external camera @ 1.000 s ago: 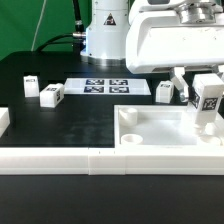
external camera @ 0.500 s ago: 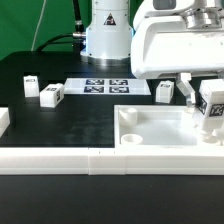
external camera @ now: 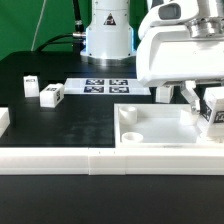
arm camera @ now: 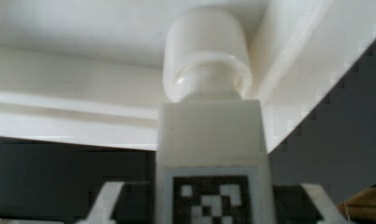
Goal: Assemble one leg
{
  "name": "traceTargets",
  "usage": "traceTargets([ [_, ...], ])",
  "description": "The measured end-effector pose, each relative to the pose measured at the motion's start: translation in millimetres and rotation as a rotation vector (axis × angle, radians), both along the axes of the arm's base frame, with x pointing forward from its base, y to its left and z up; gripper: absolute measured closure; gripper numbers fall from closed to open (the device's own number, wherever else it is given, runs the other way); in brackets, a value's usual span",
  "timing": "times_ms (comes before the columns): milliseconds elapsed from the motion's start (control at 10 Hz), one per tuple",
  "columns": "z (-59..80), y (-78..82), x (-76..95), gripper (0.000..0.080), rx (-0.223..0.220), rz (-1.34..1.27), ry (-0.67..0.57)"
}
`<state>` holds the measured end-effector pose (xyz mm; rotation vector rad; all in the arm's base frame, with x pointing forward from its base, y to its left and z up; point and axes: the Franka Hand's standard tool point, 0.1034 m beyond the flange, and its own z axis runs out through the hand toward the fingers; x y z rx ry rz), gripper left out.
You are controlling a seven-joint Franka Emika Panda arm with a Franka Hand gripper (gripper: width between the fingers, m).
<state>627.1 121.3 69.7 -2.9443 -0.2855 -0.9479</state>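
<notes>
Jaws clamped on the leg (external camera: 213, 109), upright, above the white tray (external camera: 165, 150)

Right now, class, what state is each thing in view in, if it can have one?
Fingers: shut on the held leg.
Held leg: gripped, at the tray part's end on the exterior view's right.
Tray part: flat on the table, visible corner holes empty.
Loose legs: resting on the table, ungripped.

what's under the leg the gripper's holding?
The white tray, toward the exterior view's right. The leg, held by the gripper, covers the spot right below its peg, so a hole there can't be confirmed.
</notes>
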Motion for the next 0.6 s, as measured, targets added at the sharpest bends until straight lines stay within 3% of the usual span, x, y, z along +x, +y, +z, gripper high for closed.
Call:
traceTargets([
  [600, -0.7, -4.5, 2.3, 0.0511, 0.002, -0.005, 0.006],
])
